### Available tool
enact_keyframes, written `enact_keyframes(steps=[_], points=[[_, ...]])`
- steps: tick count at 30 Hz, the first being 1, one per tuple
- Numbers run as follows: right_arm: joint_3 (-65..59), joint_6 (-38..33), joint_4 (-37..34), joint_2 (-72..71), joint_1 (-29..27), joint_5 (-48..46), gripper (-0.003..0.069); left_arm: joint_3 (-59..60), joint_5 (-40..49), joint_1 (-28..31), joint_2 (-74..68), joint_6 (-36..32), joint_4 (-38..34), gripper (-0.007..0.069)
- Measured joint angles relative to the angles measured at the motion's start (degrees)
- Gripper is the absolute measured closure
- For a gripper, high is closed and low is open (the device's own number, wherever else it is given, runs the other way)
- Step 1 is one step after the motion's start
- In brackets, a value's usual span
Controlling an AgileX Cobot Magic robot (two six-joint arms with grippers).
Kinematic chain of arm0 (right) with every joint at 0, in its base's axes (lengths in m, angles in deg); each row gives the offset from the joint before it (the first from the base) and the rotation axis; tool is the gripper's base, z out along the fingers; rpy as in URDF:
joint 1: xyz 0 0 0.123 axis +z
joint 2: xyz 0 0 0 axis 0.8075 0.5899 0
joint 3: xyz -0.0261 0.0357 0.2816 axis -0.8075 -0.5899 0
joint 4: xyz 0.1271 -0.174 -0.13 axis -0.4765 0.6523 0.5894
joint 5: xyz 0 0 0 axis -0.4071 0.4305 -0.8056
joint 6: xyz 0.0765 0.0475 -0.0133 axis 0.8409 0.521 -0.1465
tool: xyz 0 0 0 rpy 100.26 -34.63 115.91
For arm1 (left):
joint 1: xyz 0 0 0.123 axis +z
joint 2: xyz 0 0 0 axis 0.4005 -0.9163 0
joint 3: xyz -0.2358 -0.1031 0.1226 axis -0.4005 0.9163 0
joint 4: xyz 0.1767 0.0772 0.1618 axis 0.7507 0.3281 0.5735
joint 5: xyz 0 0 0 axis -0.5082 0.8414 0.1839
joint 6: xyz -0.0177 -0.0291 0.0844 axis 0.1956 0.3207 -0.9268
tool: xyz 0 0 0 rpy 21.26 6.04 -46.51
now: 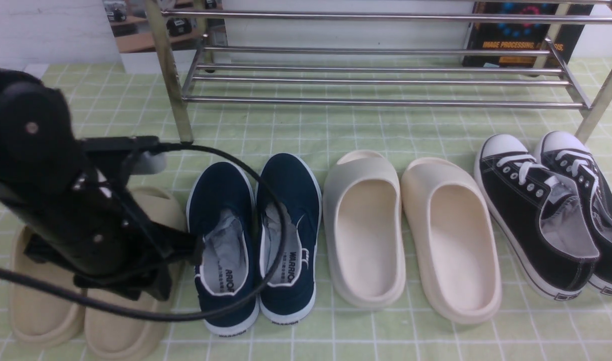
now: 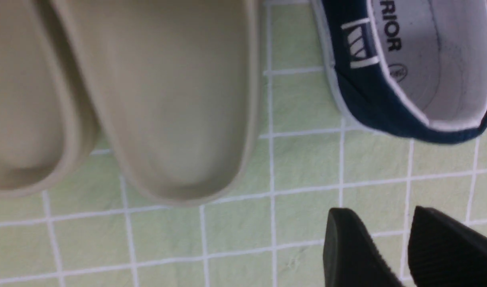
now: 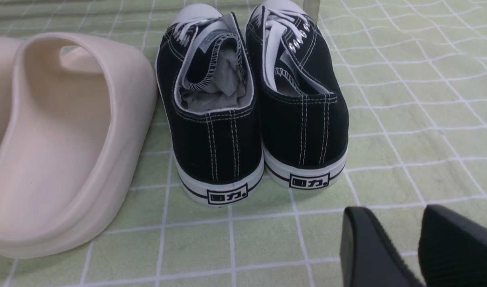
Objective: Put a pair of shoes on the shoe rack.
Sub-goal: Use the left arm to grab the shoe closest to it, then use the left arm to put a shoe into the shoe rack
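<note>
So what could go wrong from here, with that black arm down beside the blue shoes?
1. The black cable loops across the navy shoes in the front view; it might snag them as it is pulled.
2. The left gripper, open, hangs over bare cloth close to both the beige slides and a navy heel; a small miss could nudge a slide instead.
3. The navy shoes sit tight together, so lifting one may drag the other.
</note>
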Motion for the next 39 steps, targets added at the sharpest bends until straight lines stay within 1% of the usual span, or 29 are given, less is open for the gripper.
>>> enact_keyframes(steps=[1, 2, 5, 8, 10, 11, 13, 16, 20, 22, 24, 27, 28, 29, 31, 32, 34, 35, 37, 39], points=[[0.00, 0.00, 0.00, 0.00, 0.00, 0.00, 0.0419, 0.00, -0.31, -0.13, -0.30, 0.00, -0.16, 0.0382], [0.00, 0.00, 0.00, 0.00, 0.00, 0.00, 0.0419, 0.00, -3.06, -0.23, -2.66, 0.00, -1.25, 0.0382], [0.00, 0.00, 0.00, 0.00, 0.00, 0.00, 0.0419, 0.00, -7.46, -0.23, -5.51, 0.82, -1.79, 0.0382], [0.00, 0.00, 0.00, 0.00, 0.00, 0.00, 0.0419, -0.02, -10.73, -0.23, -7.76, 2.65, -2.01, 0.0382], [0.00, 0.00, 0.00, 0.00, 0.00, 0.00, 0.0419, -0.07, -14.14, -0.23, -10.19, 5.32, -2.01, 0.0366], [0.00, 0.00, 0.00, 0.00, 0.00, 0.00, 0.0419, -0.07, -14.14, -0.23, -10.37, 5.57, -2.01, 0.0365], [0.00, 0.00, 0.00, 0.00, 0.00, 0.00, 0.0419, -0.09, -16.43, -0.23, -13.16, 8.68, -2.01, 0.0321], [0.00, 0.00, 0.00, 0.00, 0.00, 0.00, 0.0419, -0.09, -17.48, -0.18, -15.79, 10.93, -2.01, 0.0279], [0.00, 0.00, 0.00, 0.00, 0.00, 0.00, 0.0419, -0.09, -17.99, -0.18, -18.70, 11.80, -1.83, 0.0266], [0.00, 0.00, 0.00, 0.00, 0.00, 0.00, 0.0419, -0.09, -18.12, -0.18, -19.34, 11.85, -1.59, 0.0289], [0.00, 0.00, 0.00, 0.00, 0.00, 0.00, 0.0419, -0.09, -18.34, -0.18, -19.55, 11.85, -1.25, 0.0335], [0.00, 0.00, 0.00, 0.00, 0.00, 0.00, 0.0419, -0.09, -18.04, -0.18, -19.02, 12.00, -0.38, 0.0438], [0.00, 0.00, 0.00, 0.00, 0.00, 0.00, 0.0419, -0.15, -17.51, -0.12, -18.21, 12.07, -0.03, 0.0503], [0.00, 0.00, 0.00, 0.00, 0.00, 0.00, 0.0419, -0.14, -17.42, -0.12, -18.05, 12.07, 0.04, 0.0510], [0.00, 0.00, 0.00, 0.00, 0.00, 0.00, 0.0419, -0.98, -15.99, -0.12, -16.57, 12.13, 0.54, 0.0578], [0.00, 0.00, 0.00, 0.00, 0.00, 0.00, 0.0419, -2.28, -13.52, -0.12, -14.82, 12.22, 0.81, 0.0613], [0.00, 0.00, 0.00, 0.00, 0.00, 0.00, 0.0419, -3.67, -11.72, -0.12, -13.56, 12.22, 1.10, 0.0613], [0.00, 0.00, 0.00, 0.00, 0.00, 0.00, 0.0419, -6.53, -9.08, -0.12, -11.46, 12.07, 1.67, 0.0613], [0.00, 0.00, 0.00, 0.00, 0.00, 0.00, 0.0419, -8.52, -8.24, -0.12, -10.31, 11.69, 1.74, 0.0613], [0.00, 0.00, 0.00, 0.00, 0.00, 0.00, 0.0419, -15.49, -6.87, -0.12, -9.17, 9.86, 1.81, 0.0613]])
